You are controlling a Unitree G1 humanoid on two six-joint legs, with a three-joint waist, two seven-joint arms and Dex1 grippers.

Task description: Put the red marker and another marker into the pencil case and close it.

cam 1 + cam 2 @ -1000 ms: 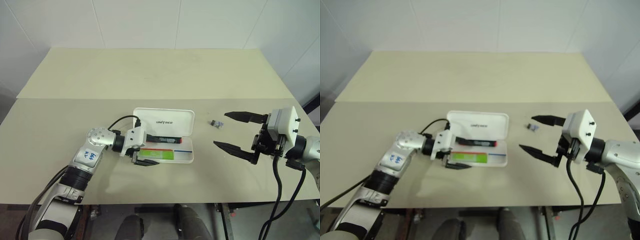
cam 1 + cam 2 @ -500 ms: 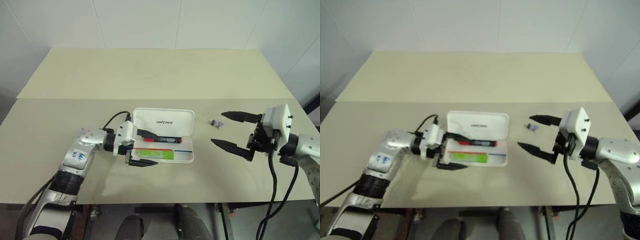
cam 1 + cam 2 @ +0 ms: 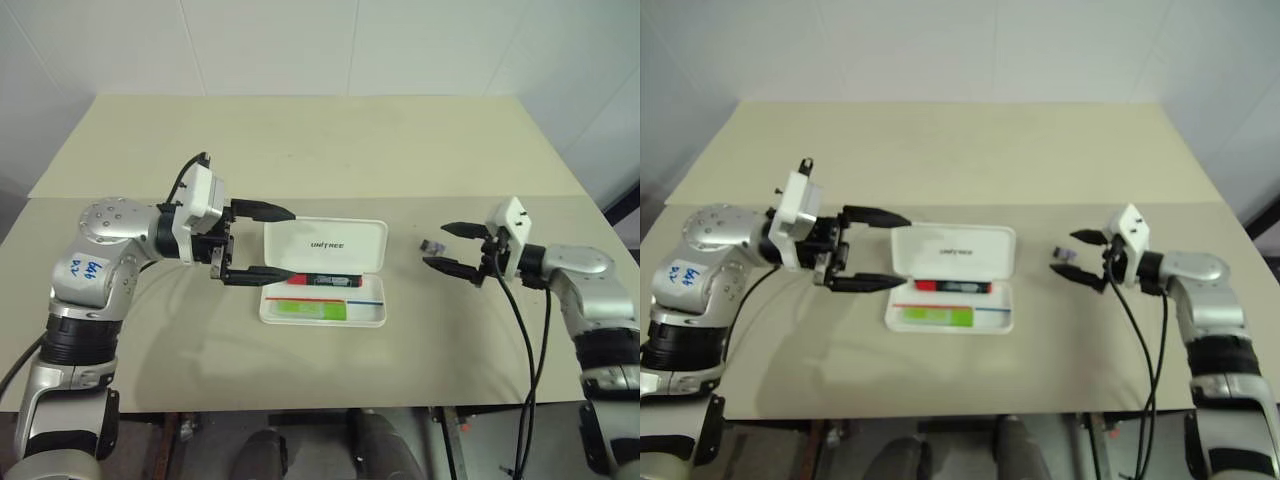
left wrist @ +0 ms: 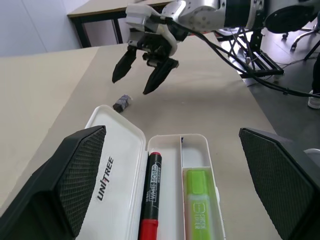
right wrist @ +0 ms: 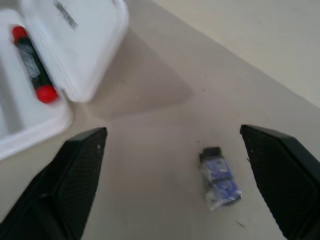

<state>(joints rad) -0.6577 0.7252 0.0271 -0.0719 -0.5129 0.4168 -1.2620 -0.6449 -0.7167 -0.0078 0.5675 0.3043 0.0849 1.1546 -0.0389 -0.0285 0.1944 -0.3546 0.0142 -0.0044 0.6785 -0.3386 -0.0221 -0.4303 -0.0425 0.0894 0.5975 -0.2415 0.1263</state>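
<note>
- Both arms have shifted: left gripper lifted off the case, now at its 9 o'clock; right gripper reached toward the clip.
- Jaws wide on both, holding nothing.
- Red marker and green marker lie inside the case, mid-bench.
- Lid is still up; closing it remains, I judge.

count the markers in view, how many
2, both inside the open pencil case: the red marker in the strip by the lid, the green marker in the front compartment.
</note>
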